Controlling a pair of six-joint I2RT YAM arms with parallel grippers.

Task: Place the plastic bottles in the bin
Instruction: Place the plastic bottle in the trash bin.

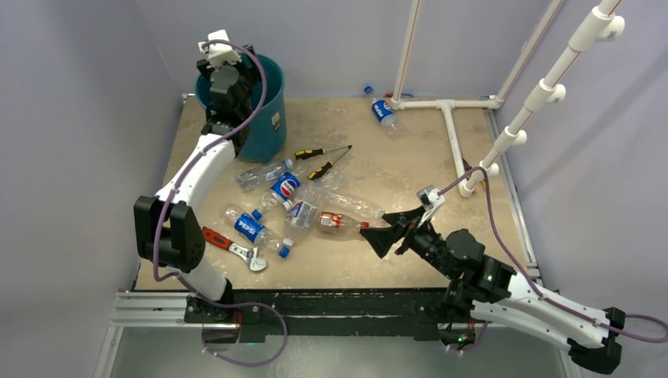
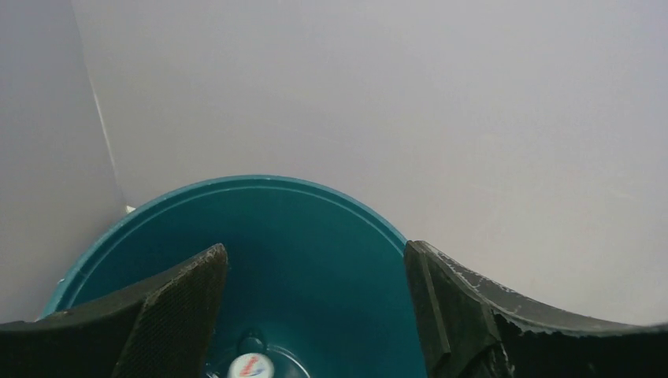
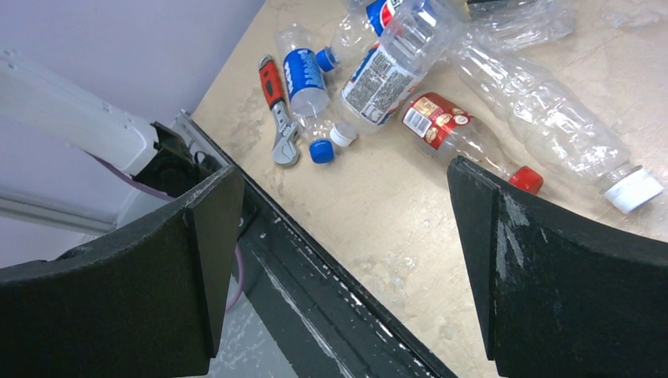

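1. Upper left of the top view: the left gripper hangs over the bin, jaws apart and empty. One bottle lies on the bin's floor.
2. Centre frame: the right gripper, spread wide and holding nothing, faces the red-labelled bottle at the edge of the heaped plastic bottles.
3. The grasp likely goes best across the body, jaws square to its length.
4. It lies flat, long axis left to right, red cap toward the gripper.

Top camera overlooks whole table; left wrist close over bin; right wrist shares plastic bottles with top.
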